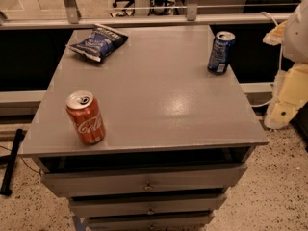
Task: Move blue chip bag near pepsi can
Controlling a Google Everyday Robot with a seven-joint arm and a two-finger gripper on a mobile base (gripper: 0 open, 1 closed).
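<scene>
The blue chip bag (98,42) lies flat on the far left corner of the grey cabinet top (159,95). The pepsi can (220,52) stands upright near the far right edge of the same top. The bag and the can are far apart, with the width of the top between them. My gripper (285,102) hangs at the right edge of the view, off the cabinet's right side and above the level of the top, to the right of the pepsi can. It holds nothing that I can see.
A red Coca-Cola can (85,117) stands upright near the front left of the top. Drawers (144,182) stack below the front edge. A metal rail (144,19) runs behind the cabinet. A black pole (12,160) leans at the left on the floor.
</scene>
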